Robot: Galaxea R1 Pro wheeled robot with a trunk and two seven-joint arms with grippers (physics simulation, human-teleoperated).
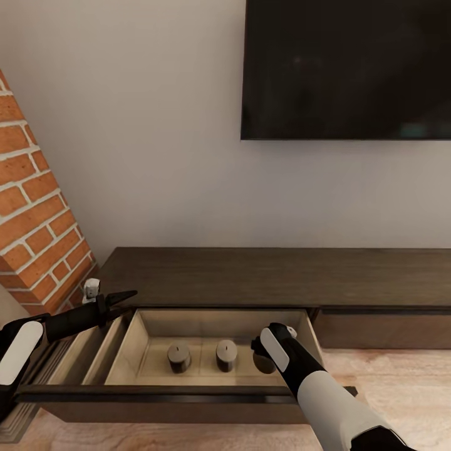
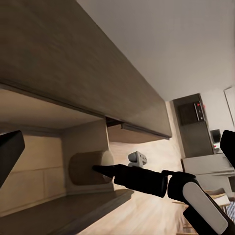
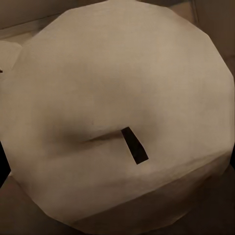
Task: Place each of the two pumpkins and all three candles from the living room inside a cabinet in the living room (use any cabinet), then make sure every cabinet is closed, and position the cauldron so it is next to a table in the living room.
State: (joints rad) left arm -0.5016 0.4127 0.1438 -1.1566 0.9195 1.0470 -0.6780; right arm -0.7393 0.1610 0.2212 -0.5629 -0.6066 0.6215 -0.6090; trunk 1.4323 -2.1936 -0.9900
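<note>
Third candle (image 3: 117,112) sits under the right end effector (image 1: 266,354) in the cabinet (image 1: 250,275) drawer (image 1: 188,393), beside two candles (image 1: 179,357); grip state indeterminate. Release upright, withdraw vertically. Left end effector (image 1: 122,299) spread.

Pale wall (image 1: 156,125), black wall-mounted television (image 1: 347,69), brick column (image 1: 37,219), light wooden floor (image 1: 401,382).

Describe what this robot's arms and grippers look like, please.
Both arms are glossy black with smooth white shell panels. The left gripper ends in slim, pointed black fingers. The right arm has a white forearm casing, a black wrist and a white oval panel near the end.
</note>
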